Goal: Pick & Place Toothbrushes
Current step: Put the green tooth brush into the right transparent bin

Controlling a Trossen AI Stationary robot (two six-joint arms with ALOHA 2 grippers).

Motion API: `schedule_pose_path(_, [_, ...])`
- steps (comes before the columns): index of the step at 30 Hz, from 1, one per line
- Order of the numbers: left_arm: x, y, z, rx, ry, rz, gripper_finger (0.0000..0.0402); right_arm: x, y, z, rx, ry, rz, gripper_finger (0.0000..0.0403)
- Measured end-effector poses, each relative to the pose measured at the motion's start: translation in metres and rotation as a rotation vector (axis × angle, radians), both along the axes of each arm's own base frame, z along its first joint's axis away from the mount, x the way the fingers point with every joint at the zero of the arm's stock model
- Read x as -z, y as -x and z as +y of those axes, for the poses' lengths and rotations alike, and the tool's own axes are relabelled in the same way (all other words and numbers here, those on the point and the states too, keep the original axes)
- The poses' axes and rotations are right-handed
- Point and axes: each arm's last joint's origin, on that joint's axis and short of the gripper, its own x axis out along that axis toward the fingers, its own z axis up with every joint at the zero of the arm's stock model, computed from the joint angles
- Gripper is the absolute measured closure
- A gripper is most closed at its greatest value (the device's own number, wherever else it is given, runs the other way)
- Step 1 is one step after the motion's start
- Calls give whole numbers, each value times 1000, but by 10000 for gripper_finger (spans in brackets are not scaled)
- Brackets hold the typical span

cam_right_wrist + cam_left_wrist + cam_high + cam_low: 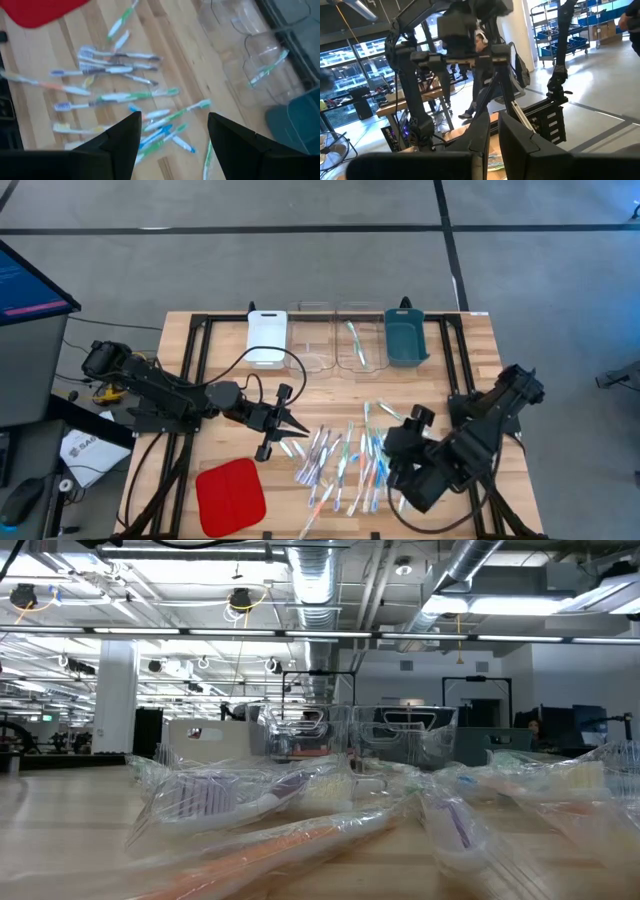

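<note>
Several toothbrushes (345, 460) with blue, green and orange accents lie loose in a pile on the wooden table, also seen in the right wrist view (120, 95) and, in clear wrappers, close up in the low view (230, 805). One green toothbrush (355, 340) lies inside a clear tray (270, 67). My right gripper (172, 135) hangs open above the pile's right side (395, 442), slanting down and touching nothing. My left gripper (295, 428) stands shut left of the pile, above the table and about level (492, 145).
Along the far edge stand a white tray (267, 338), two clear trays (312, 338) and a teal tray (405, 338). A red square pad (230, 495) lies at the near left. Black frame rails (195, 380) run along both table sides. People and racks show beyond the table.
</note>
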Motion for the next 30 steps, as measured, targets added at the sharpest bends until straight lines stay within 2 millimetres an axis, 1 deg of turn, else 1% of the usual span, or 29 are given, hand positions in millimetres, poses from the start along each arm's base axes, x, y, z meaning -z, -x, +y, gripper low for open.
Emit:
schedule_pose_path(4, [0,0,0,0,0,1,369,16,19,-9,54,5,8,179])
schedule_pose_path(8, [0,0,0,0,0,0,369,42,33,-19,106,-27,-15,179])
schedule_pose_path(11, [0,0,0,0,-1,0,369,58,43,-27,103,-93,-72,179])
schedule_pose_path(15, [0,0,0,0,-2,-1,369,74,55,-41,104,-184,-158,179])
schedule_pose_path(19, [0,0,0,0,-2,-1,369,90,69,-58,155,-285,-241,179])
schedule_pose_path(21, [0,0,0,0,-3,-1,369,99,74,-66,213,-339,-281,179])
schedule_pose_path(24, [0,0,0,0,-3,-1,369,117,81,-76,360,-427,-327,179])
schedule_pose_path(28, [0,0,0,0,-3,-1,369,139,83,-85,550,-513,-375,179])
schedule_pose_path(30, [0,0,0,0,-3,-1,369,145,82,-89,631,-552,-403,179])
